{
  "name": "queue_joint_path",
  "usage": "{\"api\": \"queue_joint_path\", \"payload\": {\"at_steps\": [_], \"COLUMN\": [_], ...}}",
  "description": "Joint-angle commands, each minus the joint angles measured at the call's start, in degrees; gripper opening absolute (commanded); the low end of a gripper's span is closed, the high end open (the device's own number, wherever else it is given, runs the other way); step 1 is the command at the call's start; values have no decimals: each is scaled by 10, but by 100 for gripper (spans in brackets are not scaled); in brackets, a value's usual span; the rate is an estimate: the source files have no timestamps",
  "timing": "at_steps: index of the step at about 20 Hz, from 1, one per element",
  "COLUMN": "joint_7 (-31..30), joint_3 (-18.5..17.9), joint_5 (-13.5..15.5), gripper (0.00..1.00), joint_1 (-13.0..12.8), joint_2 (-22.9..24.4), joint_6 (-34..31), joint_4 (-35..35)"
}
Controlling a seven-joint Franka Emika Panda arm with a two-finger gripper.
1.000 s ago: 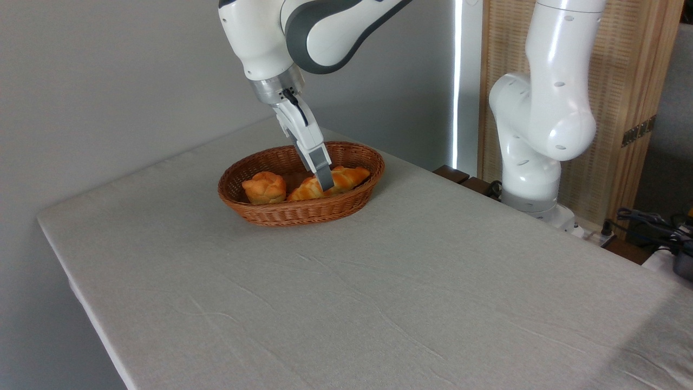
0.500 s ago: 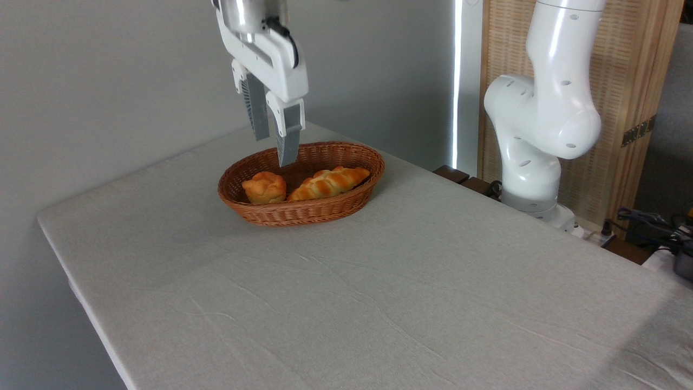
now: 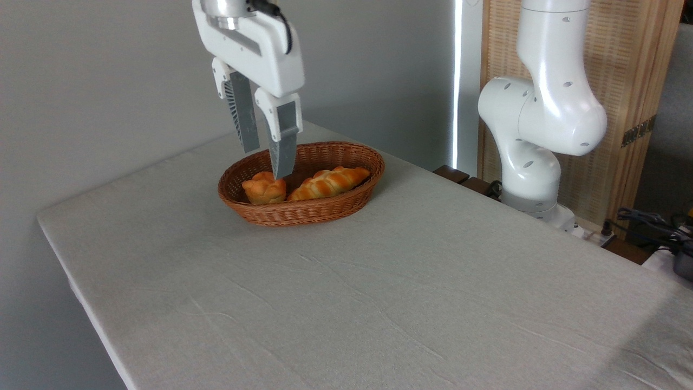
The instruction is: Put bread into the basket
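The long braided bread (image 3: 329,183) lies inside the oval wicker basket (image 3: 346,206), along its right half. My gripper (image 3: 266,162) hangs high in front of the basket's left part, fingers pointing down, open with nothing between them. Its nearer finger (image 3: 283,154) overlaps the basket's back wall in the picture, clear of the bread.
A small round knobbly bun (image 3: 264,188) sits in the basket's left end. The arm's white base (image 3: 533,179) stands at the table's far right edge. Cables and dark gear (image 3: 658,227) lie beyond the right edge. The grey cloth-covered table (image 3: 379,292) stretches toward the front.
The gripper let go of the bread in the basket, rose clear of it, turned, and shifted toward the front and a little left. The bread stayed where it was laid.
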State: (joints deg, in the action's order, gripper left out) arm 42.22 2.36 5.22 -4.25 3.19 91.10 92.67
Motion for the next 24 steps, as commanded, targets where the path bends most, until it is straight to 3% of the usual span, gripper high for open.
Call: {"api": "queue_joint_path", "payload": {"at_steps": [1, 10, 13, 24], "joint_7": [-3, 2, 4, 7], "joint_3": [23, 1, -20, -20], "joint_5": [-26, -27, -28, -28], "gripper": [100, 100, 100, 100], "joint_1": [14, 13, 2, 2], "joint_2": [-13, -12, -7, -8], "joint_6": [-20, -31, -32, -33], "joint_4": [-23, -26, -25, -23]}}
